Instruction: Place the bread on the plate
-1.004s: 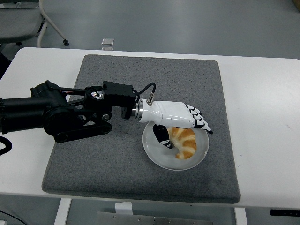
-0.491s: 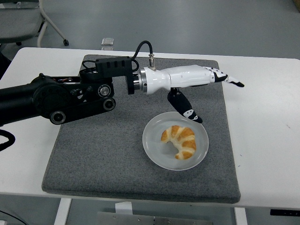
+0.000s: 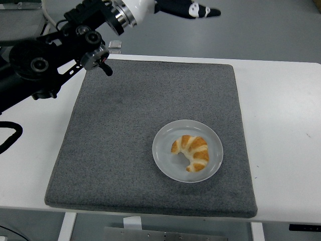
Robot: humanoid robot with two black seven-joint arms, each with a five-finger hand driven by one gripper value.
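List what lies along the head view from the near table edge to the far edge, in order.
Near strip of white table → front edge of the grey mat → plate holding the croissant → bare mat → left arm → left hand, raised at the top edge.

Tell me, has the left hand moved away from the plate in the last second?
Yes. The left hand has lifted off the plate and swung up toward the far edge of the grey mat, leaving the croissant on the plate.

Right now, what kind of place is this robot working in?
Probably a robotics lab or test room. A white table carries a grey mat with one croissant on a plate, staged like a trial, and a chair base stands on grey flooring beyond.
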